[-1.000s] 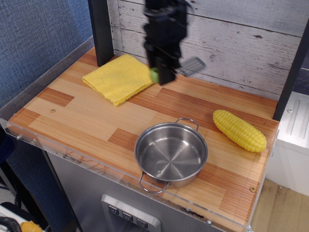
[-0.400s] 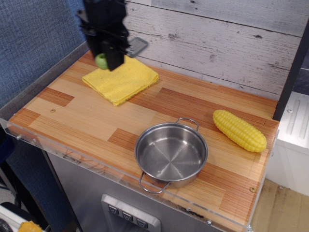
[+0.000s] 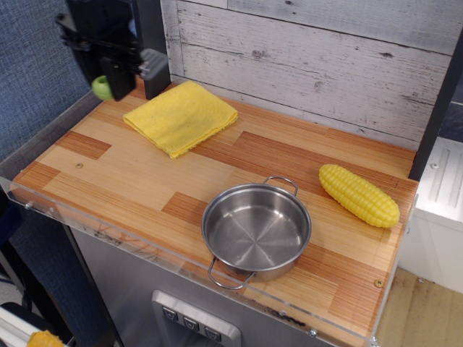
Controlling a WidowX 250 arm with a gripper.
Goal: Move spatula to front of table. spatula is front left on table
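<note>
Steel pot (image 3: 257,231) sits nearest, so a low sweep across the tabletop (image 3: 130,181) could clip it. Further back, a yellow cloth (image 3: 181,116). At the far left, fingers (image 3: 119,79) are clamped on the spatula (image 3: 103,87), held high; a release here drops it off the edge.

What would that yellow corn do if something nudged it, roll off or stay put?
The corn looks rounded and tapered, so a sideways nudge would probably make it roll, likely curving rather than going straight. Its glossy, moulded kernels suggest a light, stiff plastic toy. The table's clear rim might stop it.
</note>
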